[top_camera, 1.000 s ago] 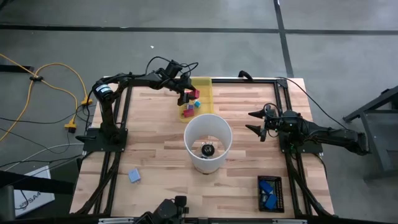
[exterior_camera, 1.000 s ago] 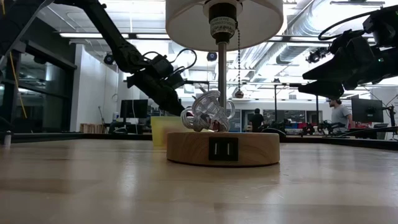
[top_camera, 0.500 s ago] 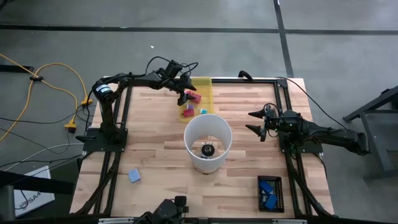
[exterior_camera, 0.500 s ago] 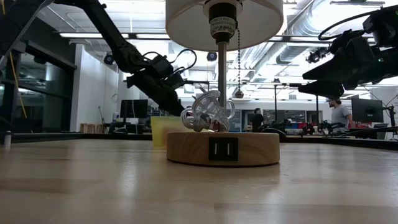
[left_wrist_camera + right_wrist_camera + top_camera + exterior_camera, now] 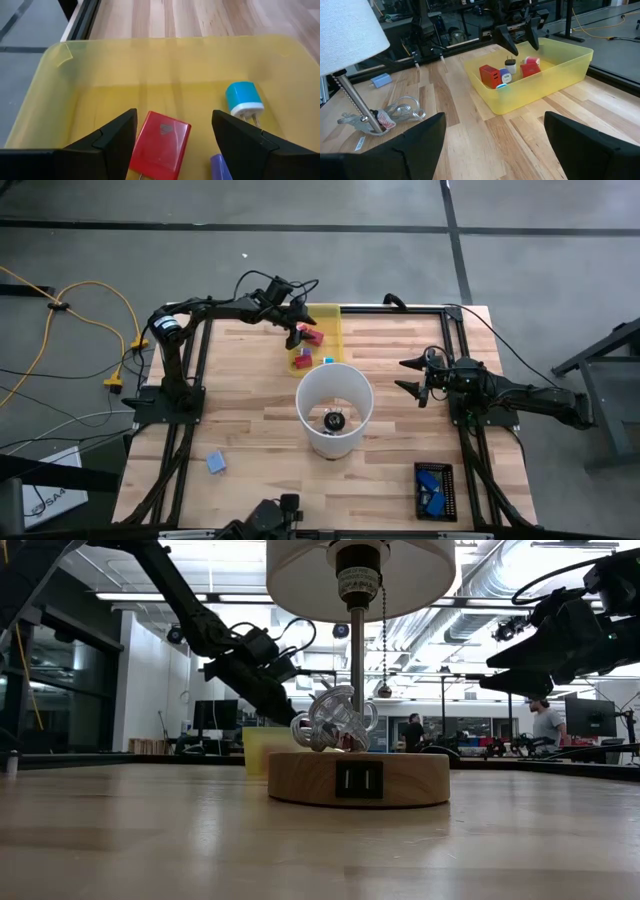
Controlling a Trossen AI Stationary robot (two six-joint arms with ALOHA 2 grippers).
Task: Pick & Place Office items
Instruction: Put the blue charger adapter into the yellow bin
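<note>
A wooden table is seen from above, with a dark robot arm mounted at each side. The left gripper (image 5: pixel 297 332) hangs over the yellow translucent tray (image 5: pixel 331 315) at the far edge of the table. Its two fingers (image 5: pixel 112 135) are spread wide apart and hold nothing. From the left wrist camera, a flat red block (image 5: pixel 161 145) lies on the tray floor between those fingers without touching either. A cyan block with a white face and two metal prongs (image 5: pixel 243 101) sits just beside it, and a purple piece (image 5: pixel 218 166) peeks in at the picture's edge.

The right wrist camera looks across the table into the same tray (it shows more of the contents). There, a second red block (image 5: pixel 491 76), a small white piece (image 5: pixel 510 64) and a pink piece (image 5: pixel 530 67) are gathered together in the tray's middle.

The right gripper (image 5: pixel 411 376) waits in the air over the right side of the table, well apart from the tray, its fingers spread and empty.

A lamp stands at the table's centre. Its round white shade (image 5: pixel 334 406) reads as a tub from overhead, and its wooden base (image 5: pixel 357 778) and pull chain show in the low view. A light-blue block (image 5: pixel 216 463) lies alone near the table's front left corner. Two bright-blue pieces (image 5: pixel 432 483) rest in a black holder near the front right corner.
</note>
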